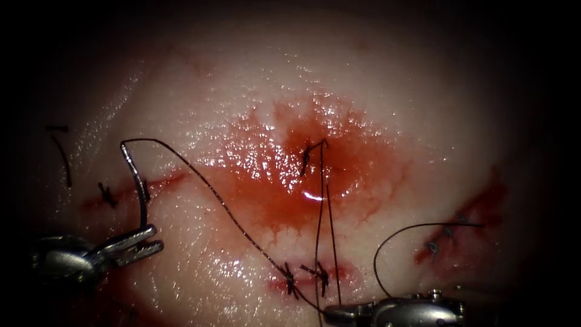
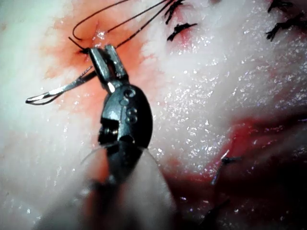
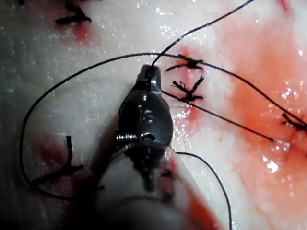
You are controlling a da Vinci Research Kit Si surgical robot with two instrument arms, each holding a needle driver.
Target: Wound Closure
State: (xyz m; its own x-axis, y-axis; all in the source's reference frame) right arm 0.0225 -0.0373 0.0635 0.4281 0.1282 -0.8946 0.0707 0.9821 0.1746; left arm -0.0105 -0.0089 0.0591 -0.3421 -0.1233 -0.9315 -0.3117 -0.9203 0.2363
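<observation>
Glistening tissue (image 1: 375,91): our left tool (image 1: 142,242) clamps the needle (image 1: 136,181) upright at its base; right tool (image 1: 339,313) grips thread (image 1: 230,215).

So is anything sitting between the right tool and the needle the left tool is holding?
Nothing solid. The left tool grips the needle near one end, out of the tissue, left of the red fluid. Between it and the right tool, shut on the thread, lie that slack thread and a knotted stitch.

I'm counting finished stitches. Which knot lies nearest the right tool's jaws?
The right one of the knot pair, just above the right tool, which grips the thread. The left tool holds the needle.
</observation>
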